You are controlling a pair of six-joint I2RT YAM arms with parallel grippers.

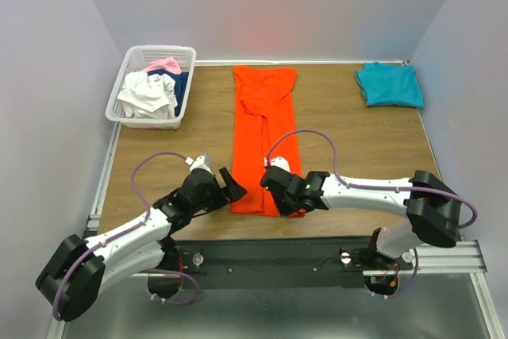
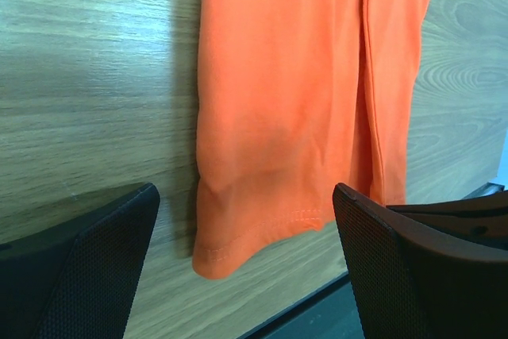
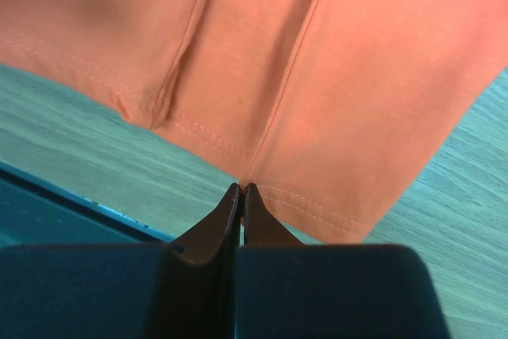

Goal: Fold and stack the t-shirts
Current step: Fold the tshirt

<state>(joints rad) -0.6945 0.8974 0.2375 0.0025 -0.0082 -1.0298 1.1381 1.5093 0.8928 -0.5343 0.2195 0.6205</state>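
Note:
An orange-red t-shirt (image 1: 263,140) lies folded into a long narrow strip down the middle of the table. Its near hem (image 3: 317,204) lies just in front of my right gripper (image 3: 242,186), whose jaws are shut on the hem's edge at a lengthwise fold. In the top view that right gripper (image 1: 276,184) sits over the strip's near end. My left gripper (image 2: 246,190) is open, one finger on each side of the hem's near left corner (image 2: 214,256), above the wood. In the top view the left gripper (image 1: 230,188) is at the strip's left edge. A folded teal-blue t-shirt (image 1: 389,85) rests at the far right.
A white basket (image 1: 117,94) at the far left holds white, pink and navy shirts. The wooden table (image 1: 159,156) ends in a black metal rail (image 1: 278,256) near the arm bases. Grey walls stand on three sides.

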